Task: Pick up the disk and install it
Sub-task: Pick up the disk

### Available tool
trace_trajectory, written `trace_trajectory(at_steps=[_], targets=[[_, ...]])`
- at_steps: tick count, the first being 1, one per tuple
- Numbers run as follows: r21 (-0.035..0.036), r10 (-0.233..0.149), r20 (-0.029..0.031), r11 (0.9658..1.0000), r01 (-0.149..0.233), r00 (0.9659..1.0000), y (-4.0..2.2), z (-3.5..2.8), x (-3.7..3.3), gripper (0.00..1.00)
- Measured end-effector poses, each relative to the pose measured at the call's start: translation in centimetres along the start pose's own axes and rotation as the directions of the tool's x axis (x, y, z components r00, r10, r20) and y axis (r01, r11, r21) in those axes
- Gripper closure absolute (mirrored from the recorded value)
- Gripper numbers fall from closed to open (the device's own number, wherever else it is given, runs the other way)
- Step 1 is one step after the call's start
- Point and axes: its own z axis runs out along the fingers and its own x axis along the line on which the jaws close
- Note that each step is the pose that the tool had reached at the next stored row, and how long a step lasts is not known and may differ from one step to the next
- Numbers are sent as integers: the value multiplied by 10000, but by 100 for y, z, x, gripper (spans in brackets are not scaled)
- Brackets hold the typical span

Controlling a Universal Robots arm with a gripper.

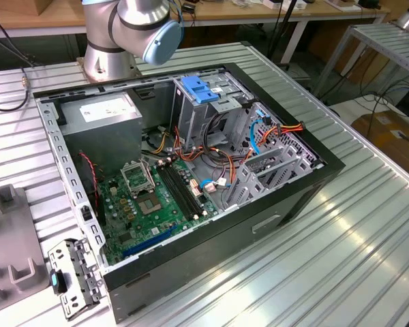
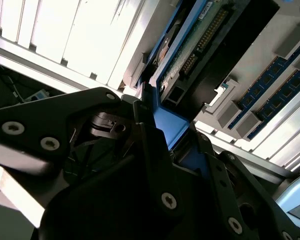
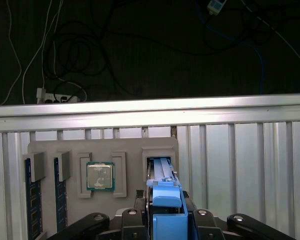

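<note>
In the grey holder's (image 3: 120, 147) end slot, the disk (image 3: 161, 170) stands on edge, blue tab (image 3: 166, 192) proud, so the pincer (image 3: 166, 215) clamps it squarely

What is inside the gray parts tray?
Two memory sticks, a processor, and the disk standing in its slot, the gripper closed on its blue end. The disk's lower part is hidden.

Open PC case (image 1: 211, 253) sat on ribbed worktop (image 1: 358, 272); motherboard (image 1: 157, 201) exposed, blue plate (image 1: 201, 90) atop drive cage (image 1: 185, 121), arm base (image 1: 108, 58) just beside.
</note>
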Motion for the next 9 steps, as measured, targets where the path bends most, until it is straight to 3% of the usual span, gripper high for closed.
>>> trace_trajectory(at_steps=[9], targets=[[0,0,0,10000,0,10000,0,3,0,63]])
